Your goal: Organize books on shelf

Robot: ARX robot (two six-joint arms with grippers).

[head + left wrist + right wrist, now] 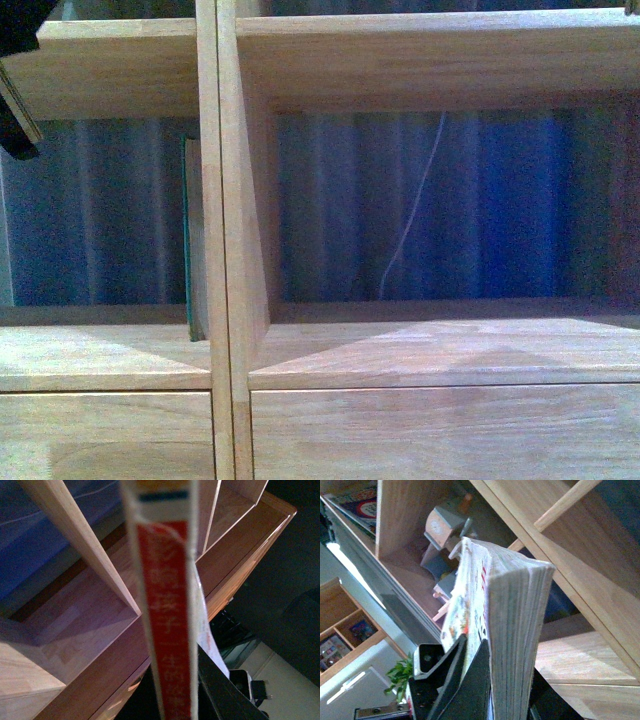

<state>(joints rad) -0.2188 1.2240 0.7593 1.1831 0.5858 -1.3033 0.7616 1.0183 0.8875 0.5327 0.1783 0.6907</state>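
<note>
In the left wrist view my left gripper [176, 692] is shut on the thin white paperback [165, 605], seen spine-on with a red band of lettering. It is held in front of the light wood shelf [75, 645], near an upright divider. In the right wrist view my right gripper [507, 692] is shut on a thicker book [515, 625], with its page edges towards the camera and a colourful cover at one side. In the front view a slim dark teal book [188, 240] stands upright against the shelf's middle divider [225, 240], in the left compartment.
A dark piece of an arm [15, 75] shows at the front view's top left corner. A blue curtain with a hanging white cord [410, 210] lies behind the open shelf. The right wrist view shows a small wooden toy [445, 530] in a compartment and a green plant [400, 677].
</note>
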